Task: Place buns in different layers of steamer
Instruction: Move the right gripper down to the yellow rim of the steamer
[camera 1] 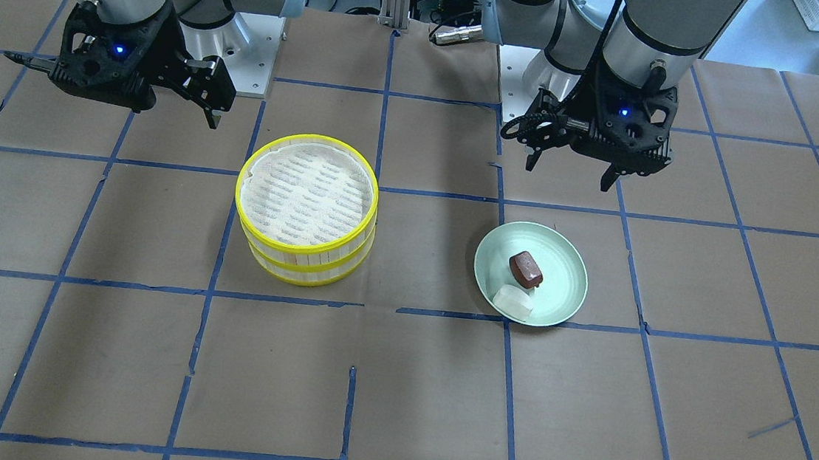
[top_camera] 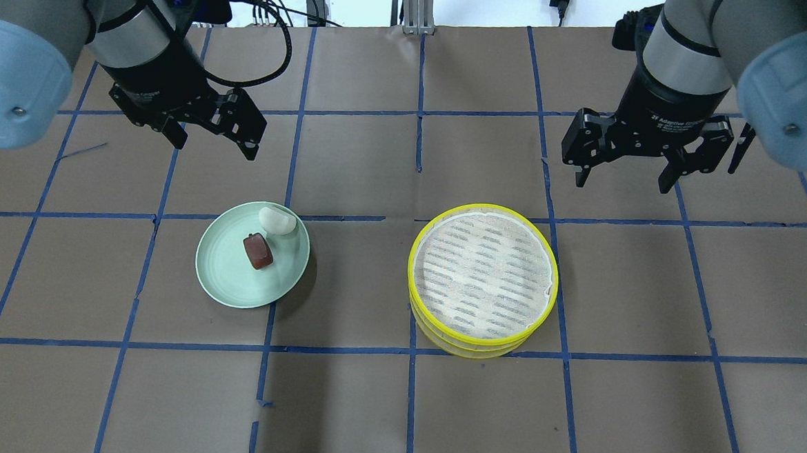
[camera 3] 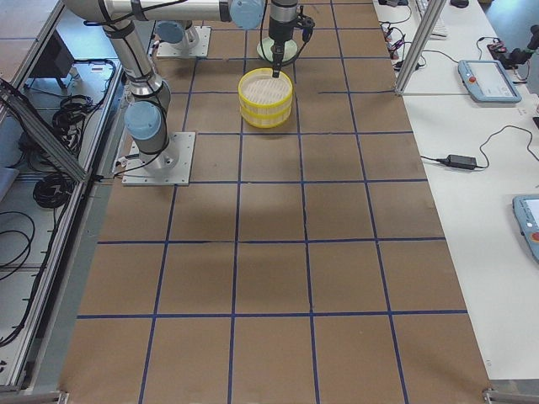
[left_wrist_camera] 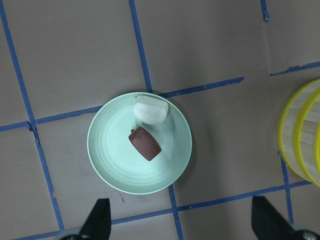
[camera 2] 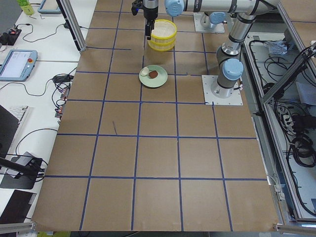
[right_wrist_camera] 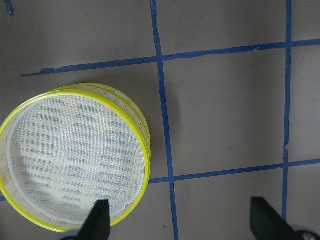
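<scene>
1. Bench (top_camera: 394,405), wrapped in brown paper and gridded with blue tape (top_camera: 410,354).
2. Left claw (top_camera: 214,144), hovering above the bench near the plate but clear of it. Jaws spread wide, gripping nothing.
3. Right claw (top_camera: 621,183), hovering over bare paper near the steamer stack and apart from it. Jaws spread wide, nothing between them.
4. Two layers of steamer (camera 1: 307,254), stacked one on the other on the robot's right half of the bench. Yellow rims, pale slatted walls, the upper one's white slotted floor in full view. Inside of the lower one hidden.
5. Pale green plate (top_camera: 221,272) on the robot's left half, well apart from the stack, set over a tape line.
6. Reddish-brown bun (top_camera: 258,252), lying near the plate's middle.
7. White bun (top_camera: 277,220), at the plate's edge on the side away from the robot, just beside the reddish-brown bun. Touching or not: cannot tell.
</scene>
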Robot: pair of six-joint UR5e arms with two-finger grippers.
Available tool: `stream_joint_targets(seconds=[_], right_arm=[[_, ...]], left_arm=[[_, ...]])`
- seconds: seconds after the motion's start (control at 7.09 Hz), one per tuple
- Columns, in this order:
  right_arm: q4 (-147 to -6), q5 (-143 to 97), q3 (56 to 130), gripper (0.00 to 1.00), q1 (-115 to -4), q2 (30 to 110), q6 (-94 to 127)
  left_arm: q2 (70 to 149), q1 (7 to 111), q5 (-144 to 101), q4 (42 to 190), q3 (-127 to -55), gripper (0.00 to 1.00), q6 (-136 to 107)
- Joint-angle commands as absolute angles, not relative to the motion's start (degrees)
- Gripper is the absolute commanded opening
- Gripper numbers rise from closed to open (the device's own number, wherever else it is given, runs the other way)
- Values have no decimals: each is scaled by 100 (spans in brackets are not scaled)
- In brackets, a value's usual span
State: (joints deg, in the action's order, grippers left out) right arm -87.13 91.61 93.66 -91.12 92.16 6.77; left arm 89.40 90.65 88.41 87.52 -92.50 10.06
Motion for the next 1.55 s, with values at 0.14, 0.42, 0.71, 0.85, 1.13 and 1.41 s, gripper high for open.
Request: stream_joint_targets(seconds=[0.14,0.42,0.71,0.85,1.13,1.41], right_arm=[[-8754,9210,9439,100,-9114,9185,703],[-8754,9150,9448,100,-9114,9194,703],[-8789,9123,9518,100,-9123,9106,686],[-8998,9149,9710,100,-9114,8931,712],[-9255,9211,9765,100,-9106,8930,651],[-9255,9220,9773,100,-9105,8938,668]], left_arm=[[9043,9053,8842,8745,-9272,100,1028],[9018,9062,8920,8736,-9255,100,1020],[9026,9062,8956,8701,-9255,100,1011],[9052,9053,8956,8710,-9281,100,1028],[9053,8887,9270,8719,-9316,100,1464],[9149,8666,9264,8423,-9640,100,1503]])
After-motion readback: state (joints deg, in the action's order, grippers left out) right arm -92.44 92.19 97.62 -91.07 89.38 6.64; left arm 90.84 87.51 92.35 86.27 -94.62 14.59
